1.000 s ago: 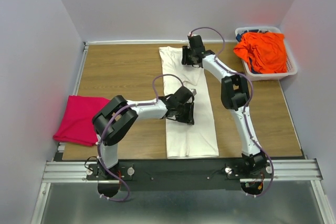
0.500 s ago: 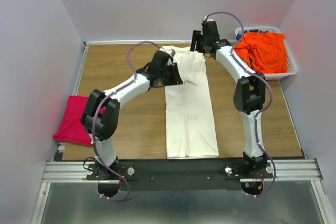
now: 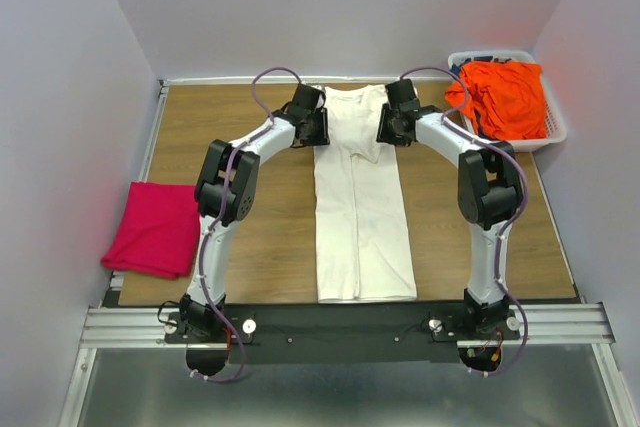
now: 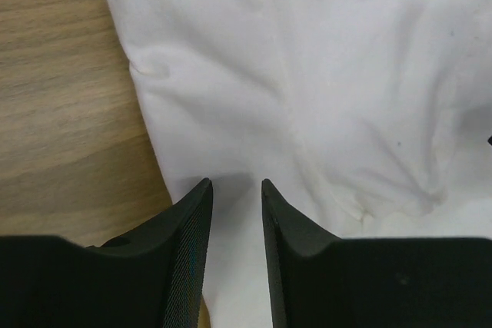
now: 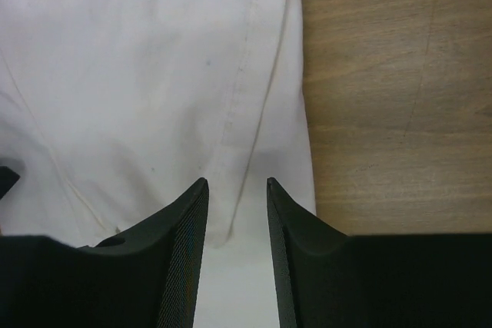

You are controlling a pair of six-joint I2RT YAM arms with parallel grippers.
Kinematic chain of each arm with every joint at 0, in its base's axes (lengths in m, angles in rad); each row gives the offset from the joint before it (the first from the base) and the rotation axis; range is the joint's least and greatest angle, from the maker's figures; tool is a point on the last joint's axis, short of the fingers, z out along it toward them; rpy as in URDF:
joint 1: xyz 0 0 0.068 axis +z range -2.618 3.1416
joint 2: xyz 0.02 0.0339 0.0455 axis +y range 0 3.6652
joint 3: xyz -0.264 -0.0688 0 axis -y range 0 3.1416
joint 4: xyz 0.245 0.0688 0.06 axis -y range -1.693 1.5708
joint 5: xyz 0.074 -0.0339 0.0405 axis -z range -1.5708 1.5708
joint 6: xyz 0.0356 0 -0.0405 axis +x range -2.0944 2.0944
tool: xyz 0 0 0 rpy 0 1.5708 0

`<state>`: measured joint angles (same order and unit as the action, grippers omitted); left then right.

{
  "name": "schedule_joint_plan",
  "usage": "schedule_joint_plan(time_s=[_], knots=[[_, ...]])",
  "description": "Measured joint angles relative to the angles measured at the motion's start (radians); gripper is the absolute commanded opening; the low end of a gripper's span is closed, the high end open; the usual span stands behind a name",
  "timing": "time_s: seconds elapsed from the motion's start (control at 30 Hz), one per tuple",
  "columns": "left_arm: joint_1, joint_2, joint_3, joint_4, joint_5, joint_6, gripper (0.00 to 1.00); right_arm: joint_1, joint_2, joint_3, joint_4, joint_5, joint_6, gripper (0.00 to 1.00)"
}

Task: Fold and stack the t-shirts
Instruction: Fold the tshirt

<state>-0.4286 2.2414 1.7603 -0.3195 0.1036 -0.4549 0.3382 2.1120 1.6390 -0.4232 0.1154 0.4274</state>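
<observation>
Left arm [image 3: 228,182]: rises from its base at the near edge, elbow bent outward, and the forearm reaches forward and inward to the far part of the table [image 3: 240,147].
Left gripper [image 4: 234,183]: tilted down at the left edge of the cream-white t-shirt [image 3: 360,197]. One finger is over the wood at the hem and the other is over cloth.
Left jaws: a little apart, with white cloth showing in the narrow gap.
Right arm [image 3: 490,192]: mirrors the left, elbow bowed outward and wrist turned inward.
Right gripper [image 5: 234,182]: tilted down just inside the shirt's right edge.
Right jaws: a little apart, with cloth showing in the gap.
Cream-white t-shirt: a long strip lying flat down the table's middle, its far end between the two grippers.
Magenta-pink t-shirt [image 3: 155,229]: folded at the table's near left edge.
Orange t-shirt [image 3: 500,95]: heaped in the white basket [image 3: 556,132] at the far right.
</observation>
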Motion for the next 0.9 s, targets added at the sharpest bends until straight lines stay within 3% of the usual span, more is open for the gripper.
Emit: schedule_joint_plan(time_s=[0.27, 0.53, 0.67, 0.9], knots=[[-0.001, 0.113, 0.139, -0.026, -0.019, 0.01, 0.39, 0.0, 0.101, 0.033, 0.032, 0.002, 0.0, 0.42], [0.026, 0.258, 0.366, -0.061, -0.021, 0.009, 0.4, -0.005, 0.237, 0.224, 0.069, 0.024, -0.002, 0.42], [0.064, 0.325, 0.478, -0.069, 0.023, -0.005, 0.48, -0.018, 0.313, 0.342, 0.075, 0.014, -0.001, 0.43], [0.127, 0.357, 0.533, -0.011, 0.163, -0.032, 0.6, -0.046, 0.364, 0.43, 0.077, -0.093, 0.002, 0.57]])
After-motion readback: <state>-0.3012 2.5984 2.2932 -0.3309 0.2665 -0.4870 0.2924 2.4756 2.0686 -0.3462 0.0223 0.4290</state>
